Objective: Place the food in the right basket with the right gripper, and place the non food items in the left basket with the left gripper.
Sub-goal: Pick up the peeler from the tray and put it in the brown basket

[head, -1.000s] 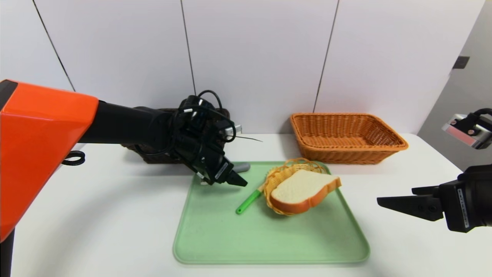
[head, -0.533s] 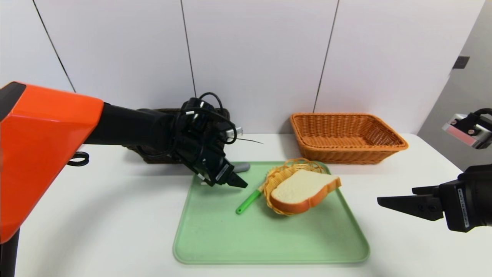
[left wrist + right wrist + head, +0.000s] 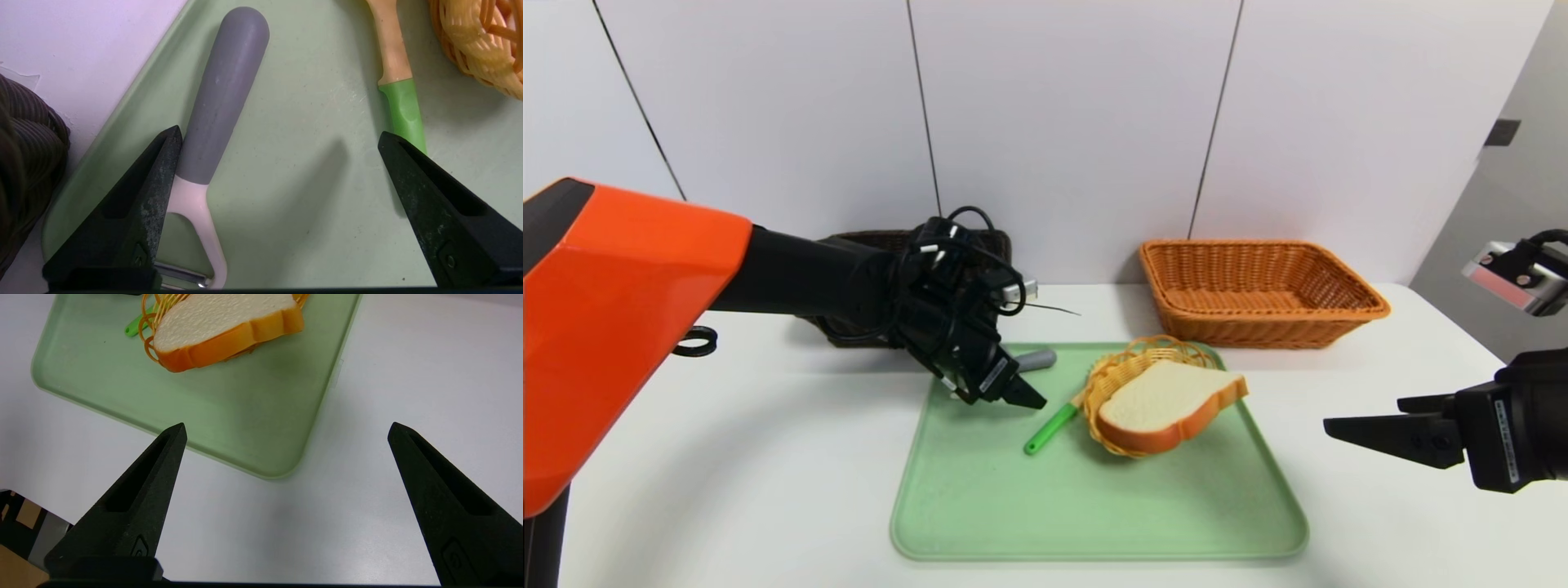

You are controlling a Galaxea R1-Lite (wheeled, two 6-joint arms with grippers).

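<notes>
Peeler (image 3: 220, 102) with a grey handle lies at the green tray's (image 3: 1094, 506) far left corner, the left pincer (image 3: 278, 139) spread wide just above it, one finger touching the handle; bread slice (image 3: 1168, 400) rests on a small wicker dish (image 3: 1111, 371); right pincer (image 3: 286, 433) released above the desk (image 3: 727, 457)

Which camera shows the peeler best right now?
The left wrist view: the peeler lies full length on the tray, beside one finger. The head view shows only its grey handle end behind the left gripper. The right wrist view misses it.
</notes>
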